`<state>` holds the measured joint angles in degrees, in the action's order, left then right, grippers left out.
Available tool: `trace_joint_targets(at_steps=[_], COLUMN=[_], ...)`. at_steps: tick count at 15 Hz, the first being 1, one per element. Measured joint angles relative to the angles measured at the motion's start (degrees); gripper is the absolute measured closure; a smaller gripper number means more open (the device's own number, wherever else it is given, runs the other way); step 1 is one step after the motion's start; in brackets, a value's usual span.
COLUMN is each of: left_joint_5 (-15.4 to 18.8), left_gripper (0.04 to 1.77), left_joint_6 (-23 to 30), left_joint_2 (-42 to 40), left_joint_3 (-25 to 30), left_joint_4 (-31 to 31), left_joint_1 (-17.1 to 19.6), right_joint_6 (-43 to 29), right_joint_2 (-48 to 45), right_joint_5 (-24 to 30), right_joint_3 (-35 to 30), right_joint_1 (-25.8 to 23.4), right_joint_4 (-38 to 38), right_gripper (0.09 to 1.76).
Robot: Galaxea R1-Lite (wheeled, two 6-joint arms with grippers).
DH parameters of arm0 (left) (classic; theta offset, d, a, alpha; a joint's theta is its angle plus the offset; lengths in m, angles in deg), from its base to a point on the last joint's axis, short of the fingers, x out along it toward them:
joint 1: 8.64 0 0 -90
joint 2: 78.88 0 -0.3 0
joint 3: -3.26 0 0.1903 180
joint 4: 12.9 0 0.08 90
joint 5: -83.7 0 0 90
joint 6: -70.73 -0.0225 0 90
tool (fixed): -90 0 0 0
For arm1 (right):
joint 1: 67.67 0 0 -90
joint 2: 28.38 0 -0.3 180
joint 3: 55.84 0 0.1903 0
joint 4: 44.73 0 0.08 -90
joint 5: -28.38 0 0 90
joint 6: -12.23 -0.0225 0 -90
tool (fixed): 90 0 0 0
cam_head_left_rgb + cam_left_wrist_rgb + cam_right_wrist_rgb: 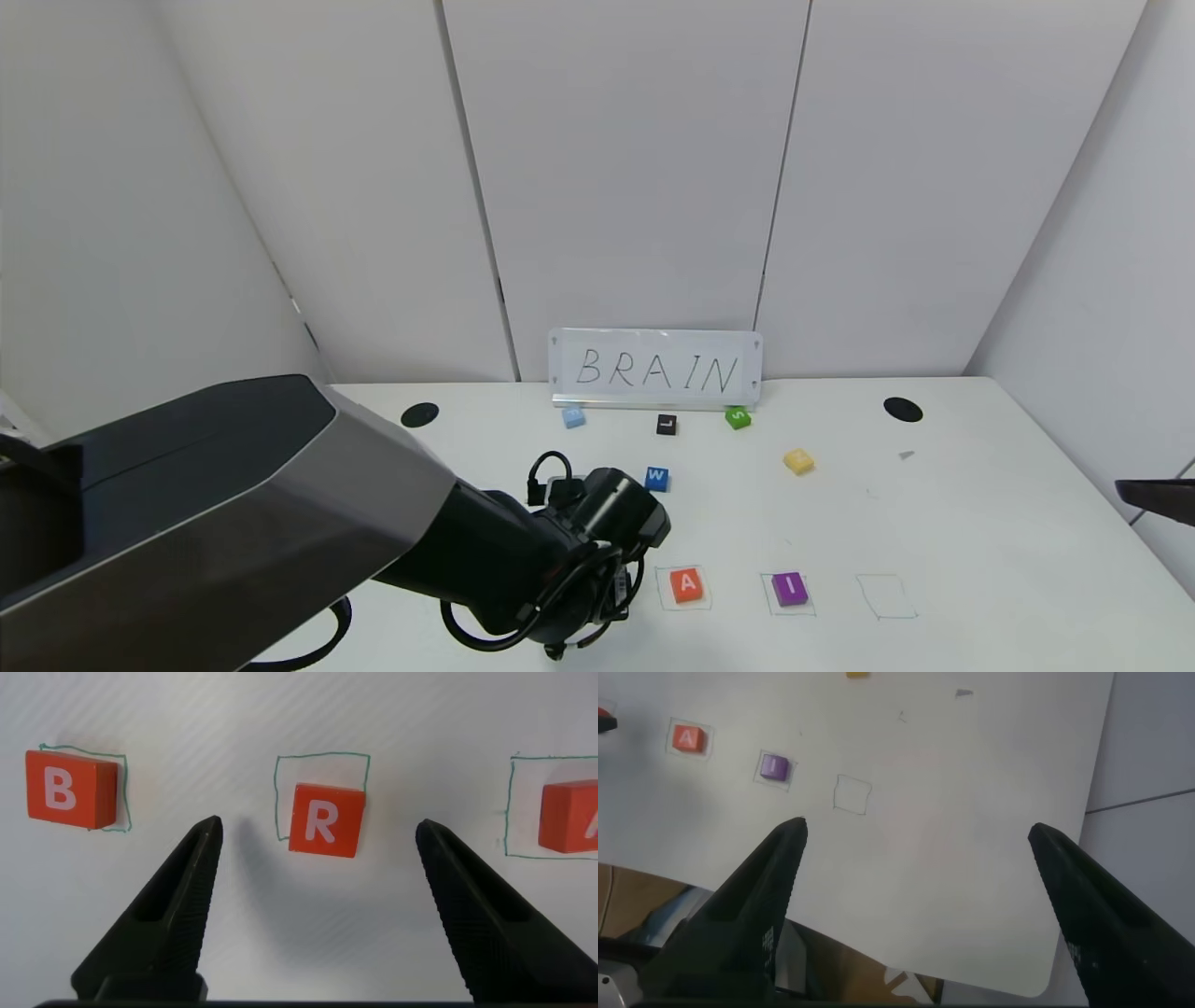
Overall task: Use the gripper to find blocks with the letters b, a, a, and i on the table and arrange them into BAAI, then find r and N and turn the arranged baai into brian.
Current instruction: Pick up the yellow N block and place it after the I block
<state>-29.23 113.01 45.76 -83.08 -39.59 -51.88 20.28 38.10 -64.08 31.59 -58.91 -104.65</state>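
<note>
In the left wrist view my left gripper is open above the table. The orange-red R block lies free between its fingertips, partly off its pen outline. The orange-red B block sits in the outline on one side and an orange-red A block on the other. In the head view the left wrist hides B and R. The A block and the purple I block sit in outlines. The yellow N block lies farther back. I see only one A. My right gripper is open, parked off the table's right side.
A "BRAIN" sign stands at the back. Before it lie a light-blue block, a black L, a green S and a blue W. An empty outline is right of I. Two black holes mark the far corners.
</note>
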Motion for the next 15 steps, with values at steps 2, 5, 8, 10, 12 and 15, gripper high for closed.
trace_joint_targets(at_steps=[2,5,8,10,12,15], left_joint_5=[-0.13,-0.13,-0.09,-0.02,0.11,0.4], left_gripper=[0.28,0.22,0.18,0.16,0.14,0.13], left_joint_6=[-1.17,-5.47,-12.23,-16.23,-19.68,-25.31], left_joint_2=[-1.6,-5.14,-9.07,-11.59,-14.17,-18.93], left_joint_3=[-0.28,-1.05,-2.04,-2.23,-2.34,-2.34], left_joint_4=[-0.3,-0.46,-0.46,-0.41,-0.39,-0.41], left_joint_1=[0.05,1.01,4.05,6.28,8.16,10.52], right_joint_6=[0.02,0.0,0.02,-0.04,-0.11,-0.35], right_joint_2=[0.0,-0.07,-0.02,0.06,0.0,-0.07], right_joint_5=[0.01,0.0,0.0,0.0,0.01,0.0], right_joint_3=[0.0,0.0,0.0,-0.09,-0.2,-0.45], right_joint_1=[0.0,0.0,0.22,0.77,1.57,2.36], right_joint_4=[0.02,0.05,0.07,0.07,0.18,1.37], right_gripper=[0.14,0.14,0.14,0.14,0.14,0.14])
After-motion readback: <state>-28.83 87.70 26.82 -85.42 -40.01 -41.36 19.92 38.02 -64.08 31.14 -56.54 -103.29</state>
